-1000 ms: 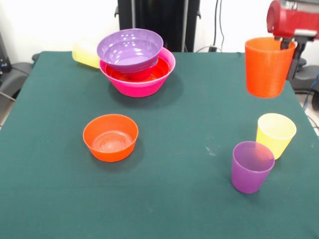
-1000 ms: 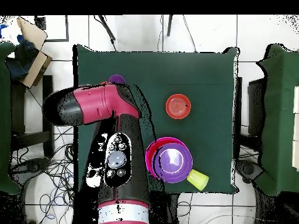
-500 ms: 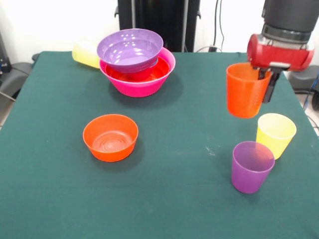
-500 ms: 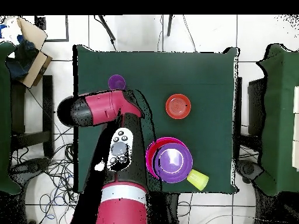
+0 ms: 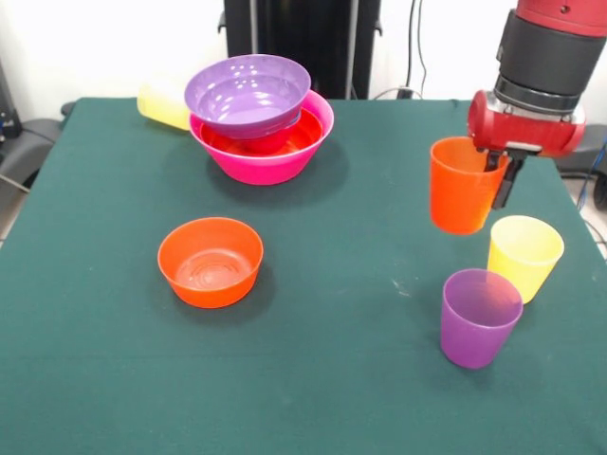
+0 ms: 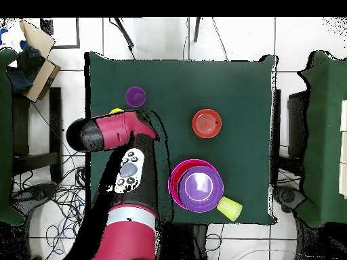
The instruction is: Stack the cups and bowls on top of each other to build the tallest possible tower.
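My gripper (image 5: 500, 171) is shut on the rim of the orange cup (image 5: 461, 186) and holds it upright above the table at the right. Below it stand a yellow cup (image 5: 524, 256) and a purple cup (image 5: 479, 317), upright; the purple cup also shows in the overhead view (image 6: 135, 96). The tower is the big pink bowl (image 5: 268, 159) with an orange bowl inside and the wide purple bowl (image 5: 248, 93) on top, at the far middle; it shows in the overhead view (image 6: 198, 187). A second yellow cup (image 5: 162, 102) lies on its side behind it. A small orange bowl (image 5: 210, 261) sits left of centre.
The arm (image 6: 129, 203) covers the gripper and the orange cup in the overhead view. The table's right edge runs close to the yellow cup. Black equipment (image 5: 303, 38) stands behind the table.
The gripper has carried the orange cup down and to the left over the table, closer to the yellow and purple cups. Bowls and other cups have not moved.
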You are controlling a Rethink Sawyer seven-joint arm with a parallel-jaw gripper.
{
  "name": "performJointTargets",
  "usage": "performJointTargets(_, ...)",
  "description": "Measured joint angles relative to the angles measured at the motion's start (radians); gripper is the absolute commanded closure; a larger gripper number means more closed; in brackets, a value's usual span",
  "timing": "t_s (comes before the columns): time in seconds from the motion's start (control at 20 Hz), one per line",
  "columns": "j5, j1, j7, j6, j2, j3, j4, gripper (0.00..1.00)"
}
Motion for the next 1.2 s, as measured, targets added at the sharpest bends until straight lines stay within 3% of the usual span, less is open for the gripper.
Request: performJointTargets(1.2, 0.098, 0.109, 0.024, 0.0, 0.023, -0.076, -0.005, 1.0)
